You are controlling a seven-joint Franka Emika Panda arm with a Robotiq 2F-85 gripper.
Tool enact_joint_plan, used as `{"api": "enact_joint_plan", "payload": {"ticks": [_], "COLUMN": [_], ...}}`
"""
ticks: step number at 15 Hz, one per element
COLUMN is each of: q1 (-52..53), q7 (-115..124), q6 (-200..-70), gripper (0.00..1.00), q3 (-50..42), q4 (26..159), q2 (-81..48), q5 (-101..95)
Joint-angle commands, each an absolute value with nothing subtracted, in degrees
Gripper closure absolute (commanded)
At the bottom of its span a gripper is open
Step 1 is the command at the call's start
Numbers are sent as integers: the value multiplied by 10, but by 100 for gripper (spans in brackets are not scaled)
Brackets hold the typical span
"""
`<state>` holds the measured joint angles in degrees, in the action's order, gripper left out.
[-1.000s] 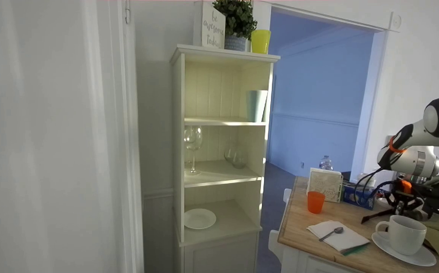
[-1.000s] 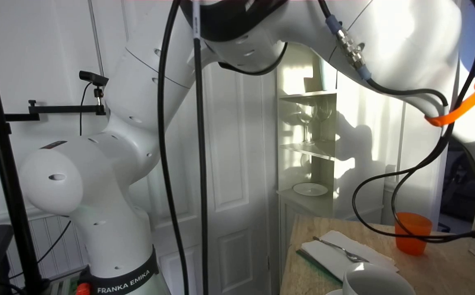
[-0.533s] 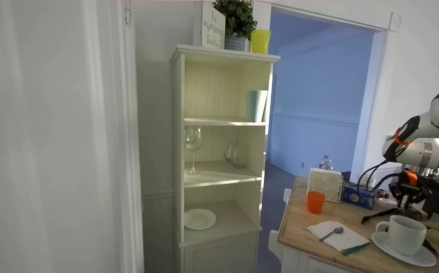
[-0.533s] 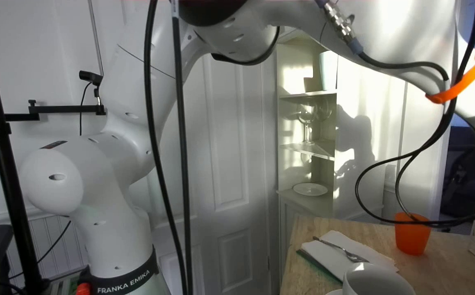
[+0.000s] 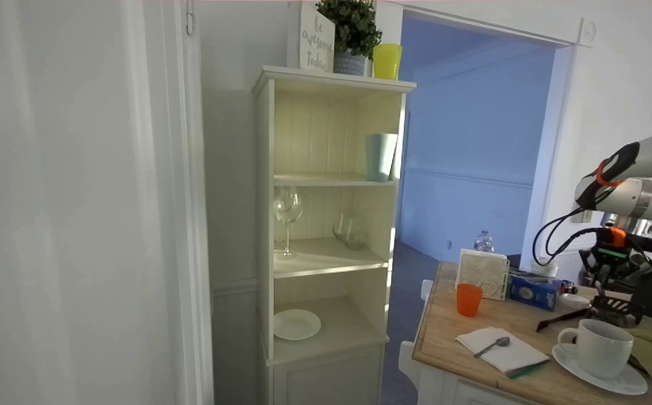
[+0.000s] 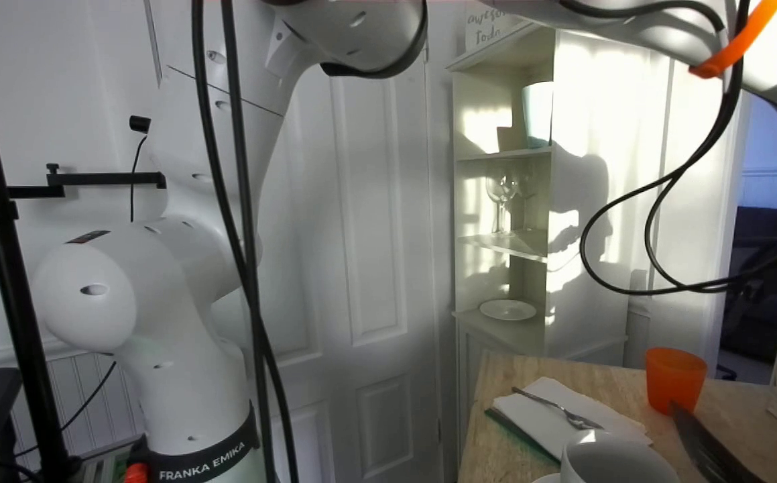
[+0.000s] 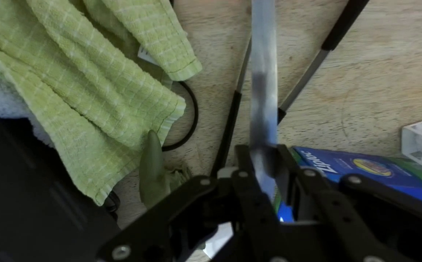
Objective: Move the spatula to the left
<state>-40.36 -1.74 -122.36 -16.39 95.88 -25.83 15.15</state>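
Note:
The spatula has a flat metal handle (image 7: 264, 72) that runs from my gripper (image 7: 261, 150) up past the top edge of the wrist view. My fingers are closed on this handle from both sides. In an exterior view my gripper (image 5: 604, 275) is above the counter, and the spatula's dark slotted head (image 5: 618, 308) hangs below it, behind the white cup. In an exterior view a dark blade, seemingly the spatula's head (image 6: 706, 446), shows beside the cup; there the gripper is out of view.
Black-handled utensils (image 7: 229, 127) lie on the counter below. A green towel (image 7: 98, 91), Ziploc box (image 7: 360, 167), orange cup (image 5: 469, 300), napkin holder (image 5: 482, 275), white cup on a saucer (image 5: 604, 349), and spoon on napkins (image 5: 494, 346) stand around.
The arm has risen, and the gripper has moved up and slightly right in an exterior view. The spatula has come up with it; its dark head now shows beside the white cup.

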Motion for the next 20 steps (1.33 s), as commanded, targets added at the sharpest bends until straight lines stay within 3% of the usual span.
{"api": "enact_joint_plan", "payload": {"ticks": [1,6,20], "q1": [-387,-347,-288], "q7": [58,259,650], "q6": [-1152,-1123,-1203], "gripper": [89,92,93], "q3": [-171,-193,-215], "q4": [923,877,892], "q2": [-249,-272,-296], "q5": [156,157,199]}}
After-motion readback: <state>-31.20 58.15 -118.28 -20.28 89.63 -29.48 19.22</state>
